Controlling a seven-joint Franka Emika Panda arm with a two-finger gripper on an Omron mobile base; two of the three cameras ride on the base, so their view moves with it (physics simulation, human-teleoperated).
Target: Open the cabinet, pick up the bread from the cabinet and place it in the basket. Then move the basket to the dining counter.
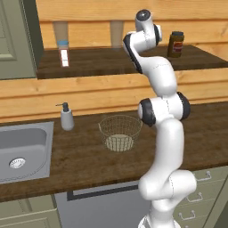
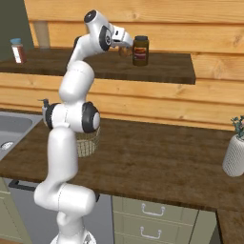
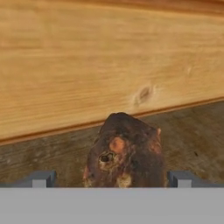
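Note:
The bread point(image 3: 124, 153), a dark-brown crusty lump, lies on the wooden cabinet shelf point(image 2: 162, 69) against the pale wood back wall. My gripper point(image 3: 113, 179) is open around it, with one fingertip point(image 3: 43, 178) well to its left and the other on its right, both clear of the crust. In the right base view the gripper point(image 2: 125, 46) reaches onto the shelf just left of a dark labelled jar point(image 2: 140, 50). The wire-mesh basket point(image 1: 120, 132) stands on the dark worktop below, partly behind the arm in the right base view point(image 2: 90, 143). The dining counter is out of view.
The grey-green cabinet door point(image 1: 17, 40) stands shut at the left. A small bottle point(image 1: 64, 52) stands at the shelf's left end. A soap dispenser point(image 1: 67, 116) and a steel sink point(image 1: 22, 151) are left of the basket. A pale vase point(image 2: 235, 153) stands far right.

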